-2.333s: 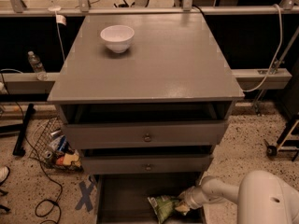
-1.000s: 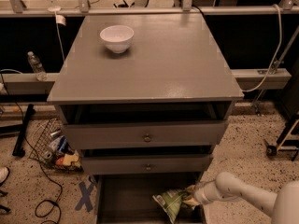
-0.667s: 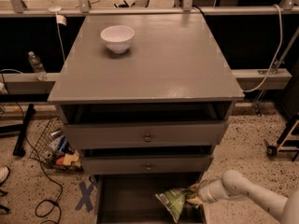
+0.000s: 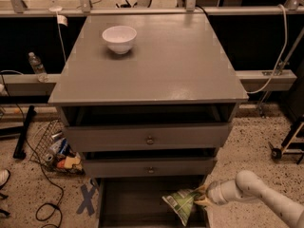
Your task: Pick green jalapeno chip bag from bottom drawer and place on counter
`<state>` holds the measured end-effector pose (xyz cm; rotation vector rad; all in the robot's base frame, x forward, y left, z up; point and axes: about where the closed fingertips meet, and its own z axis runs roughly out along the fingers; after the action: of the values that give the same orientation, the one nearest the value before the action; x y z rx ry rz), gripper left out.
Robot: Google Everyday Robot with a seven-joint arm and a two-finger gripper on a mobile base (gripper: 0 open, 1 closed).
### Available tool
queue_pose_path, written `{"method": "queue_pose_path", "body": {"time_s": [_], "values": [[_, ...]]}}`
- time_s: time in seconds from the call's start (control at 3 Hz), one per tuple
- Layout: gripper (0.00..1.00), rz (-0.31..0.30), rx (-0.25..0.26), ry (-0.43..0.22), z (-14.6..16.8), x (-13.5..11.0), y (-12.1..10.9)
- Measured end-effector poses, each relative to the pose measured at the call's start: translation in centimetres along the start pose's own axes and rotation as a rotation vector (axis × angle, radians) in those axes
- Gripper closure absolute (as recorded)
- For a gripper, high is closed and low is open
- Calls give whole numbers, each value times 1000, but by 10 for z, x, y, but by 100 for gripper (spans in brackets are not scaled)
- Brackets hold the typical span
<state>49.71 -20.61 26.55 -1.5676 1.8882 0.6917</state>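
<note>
Gripping the green jalapeno chip bag (image 4: 179,204) by its right edge, gripper (image 4: 202,197) clamped on it, just above the bottom drawer (image 4: 133,198) at its right side. Looks mid-pick. Next probably needs a lift out clear of the 2 knobbed drawers (image 4: 150,137) above the bottom drawer, then over onto the counter (image 4: 156,65) topping those.

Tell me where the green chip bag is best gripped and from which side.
Grip the green jalapeno chip bag by its upper right edge, coming from the right: that thin edge sticks out rightward, and the gripper, at the bottom drawer's right edge, pinches it there.
</note>
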Motion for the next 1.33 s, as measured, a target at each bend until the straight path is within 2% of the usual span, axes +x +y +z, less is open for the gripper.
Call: {"method": "queue_pose_path", "body": {"time_s": [0.33,0.67,1.0,1.33], "values": [[100,-48,-4,13,-7,-23,10],[100,-178,5,57,-27,-81,24],[100,-287,-14,74,-40,-132,41],[100,-376,-30,53,-67,-183,54]]}}
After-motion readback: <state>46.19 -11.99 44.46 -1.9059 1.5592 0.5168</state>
